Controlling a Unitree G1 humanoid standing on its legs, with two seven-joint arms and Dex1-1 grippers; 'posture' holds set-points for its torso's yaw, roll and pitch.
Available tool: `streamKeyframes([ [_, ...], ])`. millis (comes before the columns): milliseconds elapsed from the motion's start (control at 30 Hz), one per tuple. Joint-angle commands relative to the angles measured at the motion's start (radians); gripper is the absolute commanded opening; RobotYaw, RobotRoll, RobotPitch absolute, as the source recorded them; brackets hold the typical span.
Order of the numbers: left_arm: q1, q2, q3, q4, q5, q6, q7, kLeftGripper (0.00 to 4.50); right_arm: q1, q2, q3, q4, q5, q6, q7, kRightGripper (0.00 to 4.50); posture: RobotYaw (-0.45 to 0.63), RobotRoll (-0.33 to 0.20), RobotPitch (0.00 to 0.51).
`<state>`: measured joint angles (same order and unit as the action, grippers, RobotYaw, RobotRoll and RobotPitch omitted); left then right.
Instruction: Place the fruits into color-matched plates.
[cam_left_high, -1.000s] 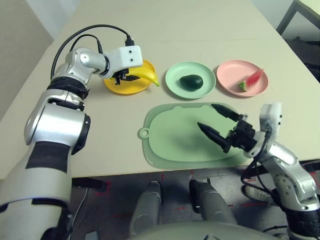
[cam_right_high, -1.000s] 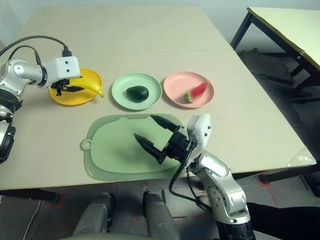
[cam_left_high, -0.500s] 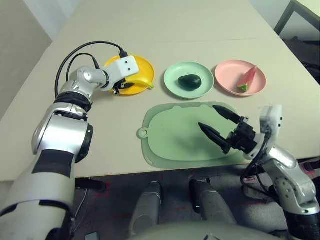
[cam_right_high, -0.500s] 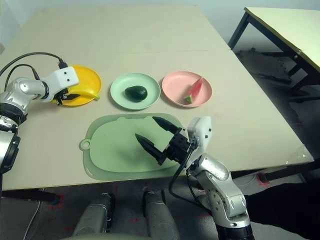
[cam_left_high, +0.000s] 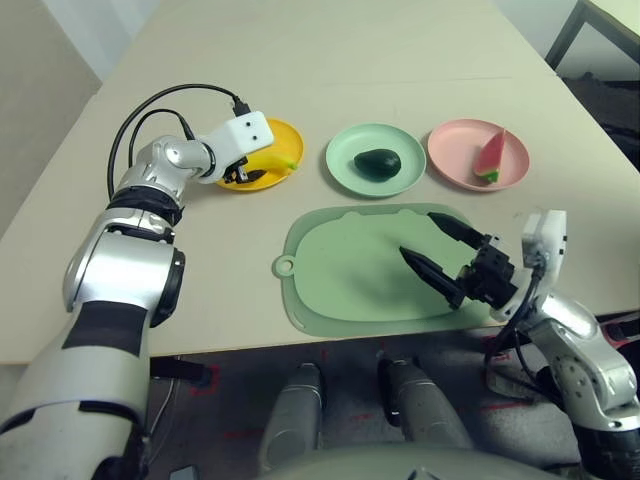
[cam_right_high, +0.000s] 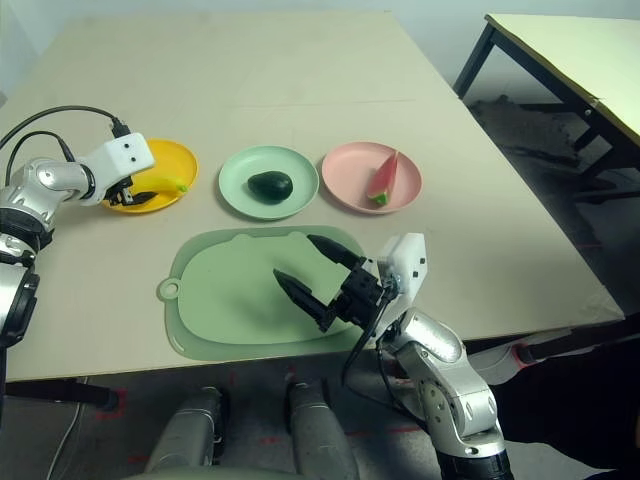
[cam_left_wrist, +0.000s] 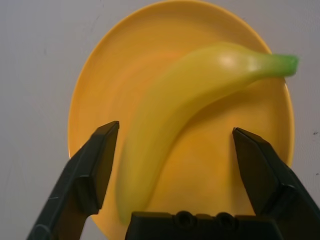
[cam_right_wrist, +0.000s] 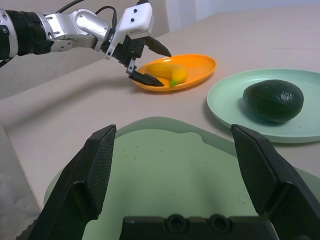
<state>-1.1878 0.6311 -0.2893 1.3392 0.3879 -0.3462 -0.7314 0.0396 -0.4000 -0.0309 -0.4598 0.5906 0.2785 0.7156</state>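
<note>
left gripper (cam_left_wrist: 175, 155) hung released over the banana (cam_left_wrist: 185, 110) lying in the yellow-orange plate (cam_left_wrist: 100, 85) near the desk's left edge, apparently freshly matched by colour, while right gripper (cam_right_high: 318, 271) idled spread above the green mat (cam_right_high: 230, 290).

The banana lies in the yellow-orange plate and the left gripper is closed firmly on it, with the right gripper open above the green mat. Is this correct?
Not quite. The left gripper is open: in the left wrist view its fingers stand apart on either side of the banana without touching it. The rest holds: the banana lies in the yellow-orange plate, and the right gripper is open above the green mat.
</note>
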Motion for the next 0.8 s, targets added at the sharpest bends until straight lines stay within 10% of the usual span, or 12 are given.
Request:
streamKeyframes([
  [33, 0.013, 0.009, 0.015, 0.017, 0.007, 0.005, 0.000, 4.49, 0.001, -0.007, -0.025, 0.007, 0.012, -0.002, -0.001, 4.50, -0.16, 0.000, 0.175],
  [433, 0.090, 0.029, 0.371, -0.030, -0.333, 0.038, -0.106, 4.49, 0.045, -0.061, -0.337, 0.115, 0.117, 0.001, -0.051, 4.50, -0.17, 0.000, 0.188],
  [633, 0.294, -0.004, 0.649, -0.141, -0.603, 0.092, 0.010, 4.49, 0.004, -0.137, -0.579, 0.408, 0.120, -0.073, -0.057, 4.50, -0.11, 0.000, 0.194],
  [800, 0.539, -0.089, 0.736, -0.386, -0.712, 0.128, 0.094, 4.49, -0.117, -0.221, -0.576, 0.706, 0.018, -0.193, 0.007, 4.50, -0.03, 0.000, 0.194],
])
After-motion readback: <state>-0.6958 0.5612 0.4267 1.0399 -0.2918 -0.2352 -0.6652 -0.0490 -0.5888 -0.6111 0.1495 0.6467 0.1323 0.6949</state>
